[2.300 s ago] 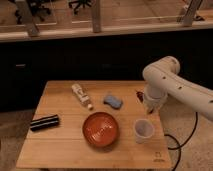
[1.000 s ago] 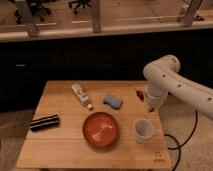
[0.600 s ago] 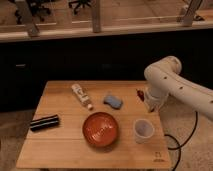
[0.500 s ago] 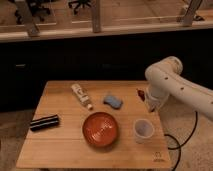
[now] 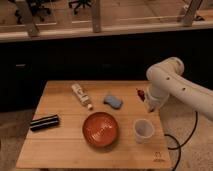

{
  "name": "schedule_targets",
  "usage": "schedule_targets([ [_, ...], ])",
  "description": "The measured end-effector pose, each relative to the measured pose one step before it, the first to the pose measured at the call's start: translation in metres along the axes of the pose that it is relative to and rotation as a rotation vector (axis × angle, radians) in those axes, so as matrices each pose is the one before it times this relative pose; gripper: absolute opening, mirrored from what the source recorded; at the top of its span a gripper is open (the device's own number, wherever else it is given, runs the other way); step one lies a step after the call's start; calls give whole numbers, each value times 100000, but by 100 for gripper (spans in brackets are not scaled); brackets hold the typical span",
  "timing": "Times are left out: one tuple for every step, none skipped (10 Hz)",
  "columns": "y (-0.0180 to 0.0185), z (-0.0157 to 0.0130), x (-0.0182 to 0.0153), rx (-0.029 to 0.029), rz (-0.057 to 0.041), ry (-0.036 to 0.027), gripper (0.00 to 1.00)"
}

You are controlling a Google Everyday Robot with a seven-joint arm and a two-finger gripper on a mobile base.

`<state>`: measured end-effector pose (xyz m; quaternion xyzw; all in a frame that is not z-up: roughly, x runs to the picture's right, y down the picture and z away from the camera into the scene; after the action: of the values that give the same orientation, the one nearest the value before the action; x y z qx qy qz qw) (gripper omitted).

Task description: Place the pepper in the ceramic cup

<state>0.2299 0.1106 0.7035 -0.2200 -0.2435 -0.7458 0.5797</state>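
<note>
Arm has stayed level w/ gripper point(image 5: 145, 100) pinching pepper point(image 5: 141, 93), held up behind cup point(image 5: 144, 130) to clear the rim; bowl point(image 5: 101, 130) sits left.

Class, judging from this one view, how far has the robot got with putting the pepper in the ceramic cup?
Done: the pepper is off the table, up at the tool near the table's right edge. In hand: carrying it, above and behind the ceramic cup. Left: bring it over the cup, which looks empty, and let go.
</note>
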Motion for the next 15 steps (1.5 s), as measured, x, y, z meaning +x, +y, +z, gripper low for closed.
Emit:
schedule_targets([
  [-25,17,-16,41,-186,-69,0],
  [-64,81,-46,271,-300,-165,0],
  [-78,-4,-11,346,-285,32,0],
  [-42,37,-48,443,-212,-99,0],
  [-103,-1,-77,507,-476,-3,0],
  [-50,82,-194,377,-269,-237,0],
  [-62,3,-105,343,-226,149,0],
  [-20,-35,-212,514,-255,388,0],
  [-98,-28,-224,604,-402,430,0],
  [-159,-48,-308,529,-305,373,0],
  [-163,33,-303,167,-341,-73,0],
  [-440,77,-159,553,-650,-230,0],
  [-432,137,-216,350,-591,-326,0],
  [-286,123,-208,-5,-3,-295,0],
  [-536,188,-374,-168,137,-493,0],
])
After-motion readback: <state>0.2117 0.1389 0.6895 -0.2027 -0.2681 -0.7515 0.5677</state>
